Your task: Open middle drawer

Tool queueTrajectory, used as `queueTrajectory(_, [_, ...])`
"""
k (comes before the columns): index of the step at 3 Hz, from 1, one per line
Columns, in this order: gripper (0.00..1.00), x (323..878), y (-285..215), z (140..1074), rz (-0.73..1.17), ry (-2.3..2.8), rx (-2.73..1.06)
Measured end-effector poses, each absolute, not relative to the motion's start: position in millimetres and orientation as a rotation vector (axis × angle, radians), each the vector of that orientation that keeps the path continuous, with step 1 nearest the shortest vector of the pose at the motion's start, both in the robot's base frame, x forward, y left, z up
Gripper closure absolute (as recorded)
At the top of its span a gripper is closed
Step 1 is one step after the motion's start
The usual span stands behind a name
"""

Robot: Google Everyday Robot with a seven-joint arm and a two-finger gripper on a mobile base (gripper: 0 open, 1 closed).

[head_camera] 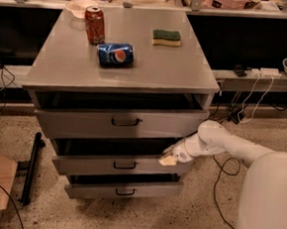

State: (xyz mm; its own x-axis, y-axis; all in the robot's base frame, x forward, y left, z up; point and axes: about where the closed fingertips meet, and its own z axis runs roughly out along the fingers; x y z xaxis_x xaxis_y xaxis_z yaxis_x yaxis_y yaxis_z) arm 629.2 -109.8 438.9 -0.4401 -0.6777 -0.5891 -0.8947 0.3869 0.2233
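Note:
A grey metal cabinet (122, 67) with three drawers stands in the middle of the camera view. The middle drawer (95, 165) has a shallow wide front and a small dark bail handle (124, 165); it stands pulled out a little, with a dark gap above it. My gripper (168, 156) is at the right end of the middle drawer's front, at its top edge, on my white arm (221, 141) reaching in from the right.
The top drawer (118, 122) and bottom drawer (122, 189) also stand slightly out. On the cabinet top lie a blue Pepsi can (115, 54), an upright red can (95, 25) and a green-yellow sponge (166, 37). Cables (223, 167) trail on the floor at right; a black bar (30, 169) lies at left.

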Motion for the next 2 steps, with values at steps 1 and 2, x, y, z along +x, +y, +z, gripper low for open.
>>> queueTrajectory(1, [0.98, 627.5, -107.4, 443.8, 0.739, 2.249, -1.367])
queueTrajectory(2, [0.85, 621.4, -104.9, 445.5, 0.747, 2.253, -1.379])
